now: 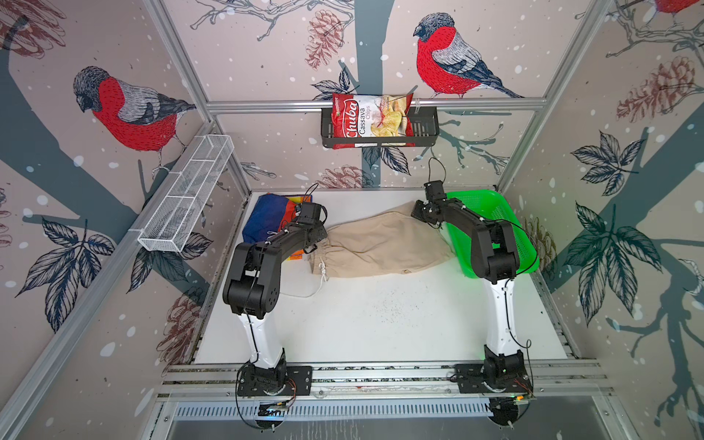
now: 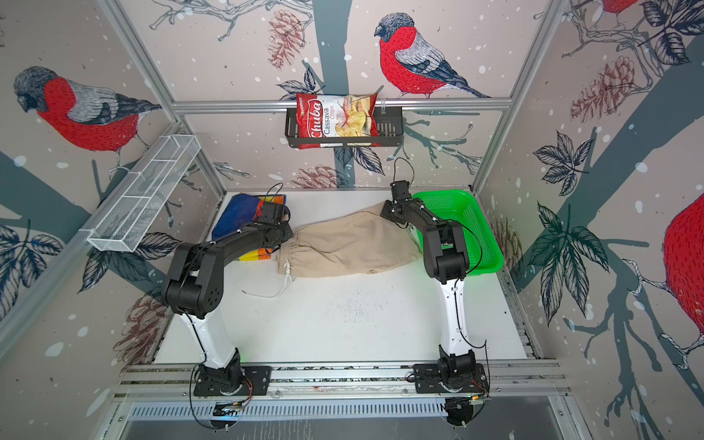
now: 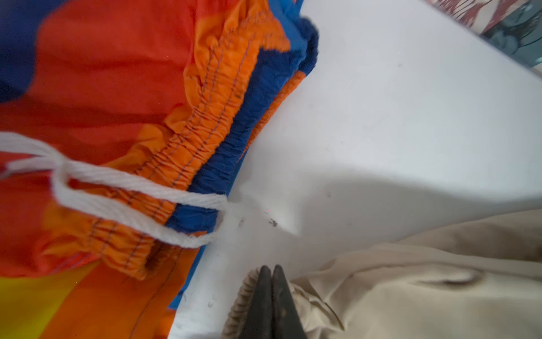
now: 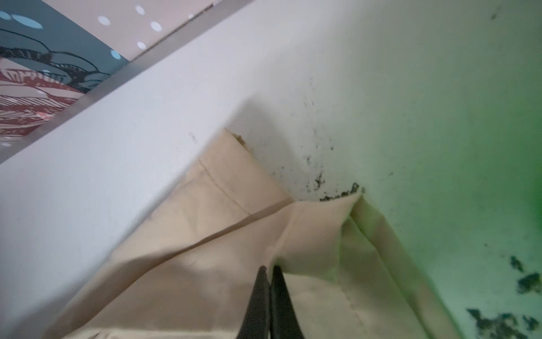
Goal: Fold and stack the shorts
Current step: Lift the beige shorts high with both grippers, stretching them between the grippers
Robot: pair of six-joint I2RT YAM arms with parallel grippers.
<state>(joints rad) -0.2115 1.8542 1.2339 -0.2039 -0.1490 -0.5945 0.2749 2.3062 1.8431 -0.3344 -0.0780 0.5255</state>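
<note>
Pinching beige shorts near far table edge: gathered waistband in left gripper, leg hem in right gripper; probably sagging soft, limp between holds.

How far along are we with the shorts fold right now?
Done: the rainbow shorts sit in a compact bundle at the far left, seemingly folded. In hand: the beige shorts lie stretched out, apparently halved leg over leg; the left gripper is shut on their waistband, the right gripper shut on the leg hem. Left: fold the beige pair across and stack it with the rainbow pair.
</note>
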